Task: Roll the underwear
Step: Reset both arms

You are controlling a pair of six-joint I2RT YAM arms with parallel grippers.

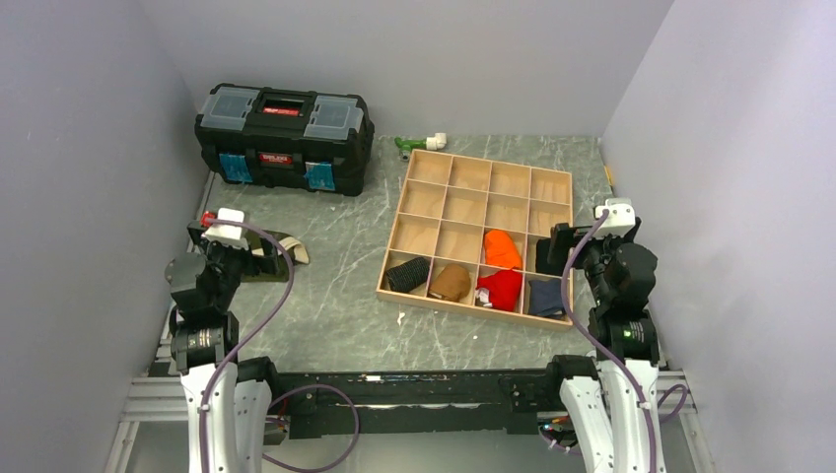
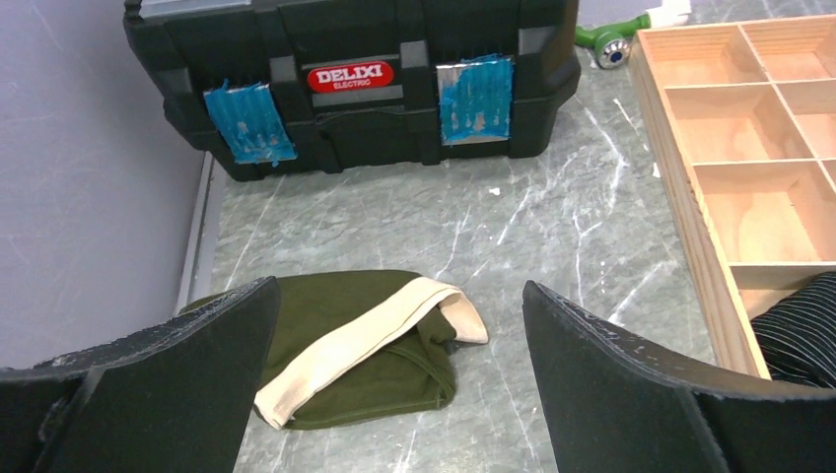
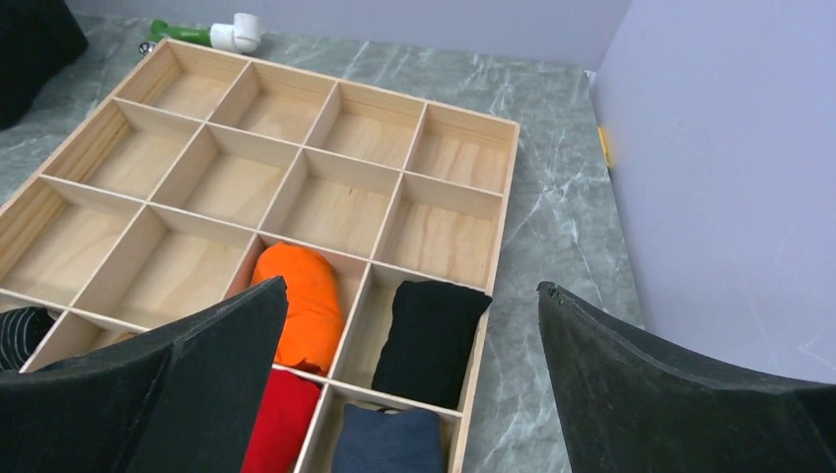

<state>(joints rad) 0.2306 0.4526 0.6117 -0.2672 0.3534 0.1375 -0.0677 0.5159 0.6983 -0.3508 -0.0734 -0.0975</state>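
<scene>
grey marble table (image 1: 325,296), left end effector (image 2: 399,296), right end effector (image 3: 414,291) both apart, empty, underwear (image 1: 407,274) seemingly rolled in tray (image 1: 463,306)

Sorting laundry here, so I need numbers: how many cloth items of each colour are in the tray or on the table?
striped black: 1
brown: 1
red: 1
orange: 1
navy: 1
plain black: 1
olive: 1
Total: 7
</scene>
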